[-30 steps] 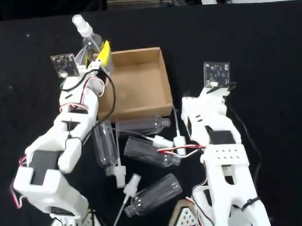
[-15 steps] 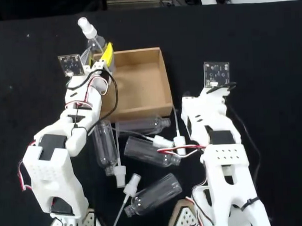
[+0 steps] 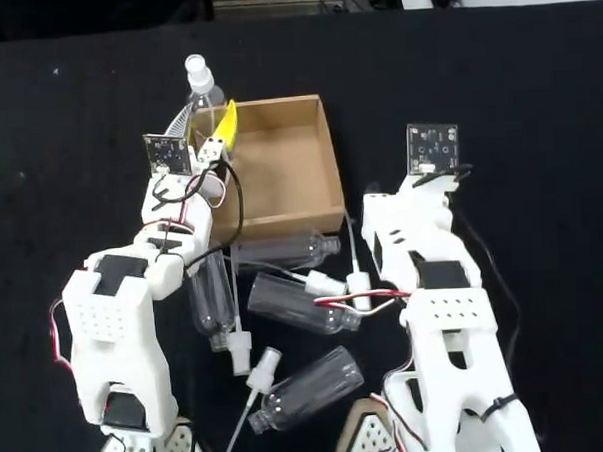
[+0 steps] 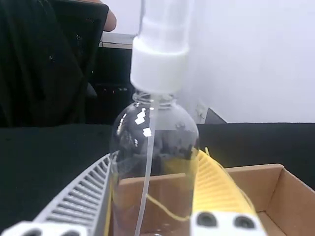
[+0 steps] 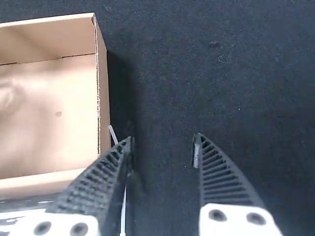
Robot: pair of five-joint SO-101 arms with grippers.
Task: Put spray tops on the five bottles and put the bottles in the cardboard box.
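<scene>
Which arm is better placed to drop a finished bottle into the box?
Left: the left gripper holds a capped bottle at the edge of the box; the right gripper is open and empty beside it.

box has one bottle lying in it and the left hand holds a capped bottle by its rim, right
Not quite. The box has no bottle in it; the high view shows its bare floor. The rest holds: the left hand holds a capped bottle by its rim.
</scene>
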